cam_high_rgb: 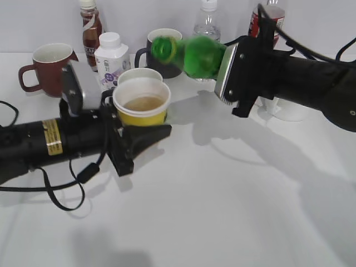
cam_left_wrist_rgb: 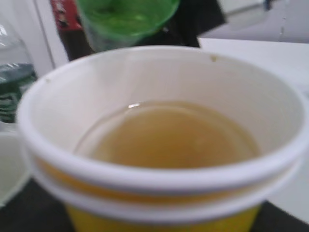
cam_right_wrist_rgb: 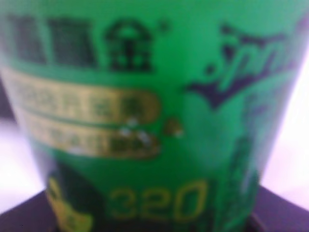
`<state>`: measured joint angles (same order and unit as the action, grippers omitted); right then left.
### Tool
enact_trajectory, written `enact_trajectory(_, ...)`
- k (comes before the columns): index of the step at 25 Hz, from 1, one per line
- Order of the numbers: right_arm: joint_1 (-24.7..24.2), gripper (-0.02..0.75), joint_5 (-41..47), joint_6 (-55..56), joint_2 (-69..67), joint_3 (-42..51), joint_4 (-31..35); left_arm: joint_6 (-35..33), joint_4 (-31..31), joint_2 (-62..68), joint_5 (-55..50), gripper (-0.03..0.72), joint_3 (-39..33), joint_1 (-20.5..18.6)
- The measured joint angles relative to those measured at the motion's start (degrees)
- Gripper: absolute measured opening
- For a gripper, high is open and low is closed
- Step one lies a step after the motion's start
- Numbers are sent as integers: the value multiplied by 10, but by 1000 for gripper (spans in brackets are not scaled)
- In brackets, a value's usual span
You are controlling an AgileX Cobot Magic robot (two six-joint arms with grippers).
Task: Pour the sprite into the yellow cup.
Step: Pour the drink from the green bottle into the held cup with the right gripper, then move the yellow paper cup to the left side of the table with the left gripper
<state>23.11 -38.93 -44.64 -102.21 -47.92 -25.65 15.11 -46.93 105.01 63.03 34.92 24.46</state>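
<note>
Left, rear of bench (cam_high_rgb: pixel 233 211): brown mug (cam_high_rgb: pixel 47 67) with handle; brown sauce bottle (cam_high_rgb: pixel 90 25); small white bottle (cam_high_rgb: pixel 111 58). None involved; judged clutter to be kept clear of.

Left-centre: left end effector (cam_high_rgb: pixel 136 130), closed around the yellow cup (cam_high_rgb: pixel 142 103), gripping its lower wall. Cup upright, raised off the bench. Judged held this way to keep the rim level and bring the mouth under the pour. Contents: pale amber liquid, roughly half full in the left wrist view (cam_left_wrist_rgb: pixel 166 140). A second white-rimmed cup (cam_high_rgb: pixel 139 73) sits just behind it.

Centre: dark mug (cam_high_rgb: pixel 161 50), partly hidden; clear water bottle (cam_high_rgb: pixel 207 19) behind.

Centre-right: the sprite (cam_high_rgb: pixel 194 55), tipped nearly horizontal, open neck toward the cup, mouth above and just behind the rim. No stream visible. Label fills the right wrist view (cam_right_wrist_rgb: pixel 145 121).

Right: right end effector (cam_high_rgb: pixel 231 72), clamped on the sprite's body; the grip leaves the neck free. Red-labelled bottle (cam_high_rgb: pixel 266 19) behind the arm.
</note>
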Motion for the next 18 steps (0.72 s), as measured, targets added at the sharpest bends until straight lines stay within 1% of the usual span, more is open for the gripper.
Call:
enact_trajectory(3,0,385,-1,167,0,0,-39,0,1,-15,0,400,0,-15)
enact_trajectory(6,0,385,-8,343,0,0,-51,0,1,-30,0,400,0,-34)
enact_trajectory(8,0,385,-24,429,-1,0,-55,0,1,-38,-1,400,0,-49)
enact_trajectory(10,0,385,-44,482,-7,0,-55,0,1,-45,-2,400,0,-64)
enact_trajectory(15,0,385,-79,559,-42,-1,-50,0,2,-50,-8,400,0,-109)
enact_trajectory(18,0,385,-106,592,-63,-1,-37,0,6,-50,-23,400,0,-131)
